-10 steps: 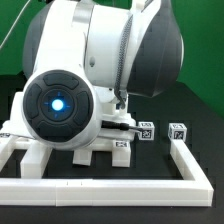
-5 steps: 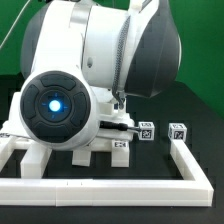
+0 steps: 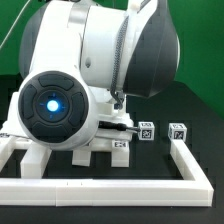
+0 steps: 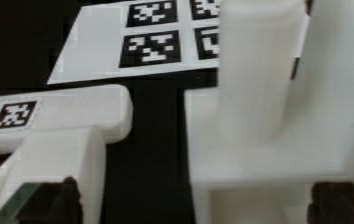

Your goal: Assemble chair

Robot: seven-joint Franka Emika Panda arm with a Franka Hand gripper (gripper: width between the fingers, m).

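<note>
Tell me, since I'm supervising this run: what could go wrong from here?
The robot arm hides most of the chair in the exterior view, so bad contact there could go unseen. The small tagged block and its neighbour stand loose beside the arm; a sweep might knock them. In the wrist view the chair fills the right half of the frame, so a bump seems possible.

You have bright, even light in the exterior view. The glossy robot arm (image 3: pixel 110 50) carries soft glare along its shell, and its blue lamp (image 3: pixel 52 105) blooms slightly. The black table (image 3: pixel 120 205) swallows any shadows. In your wrist view the chair (image 4: pixel 263 120) sits close, soft-focused and nearly blown white. The marker board (image 4: pixel 138 40) tags read sharper.
</note>
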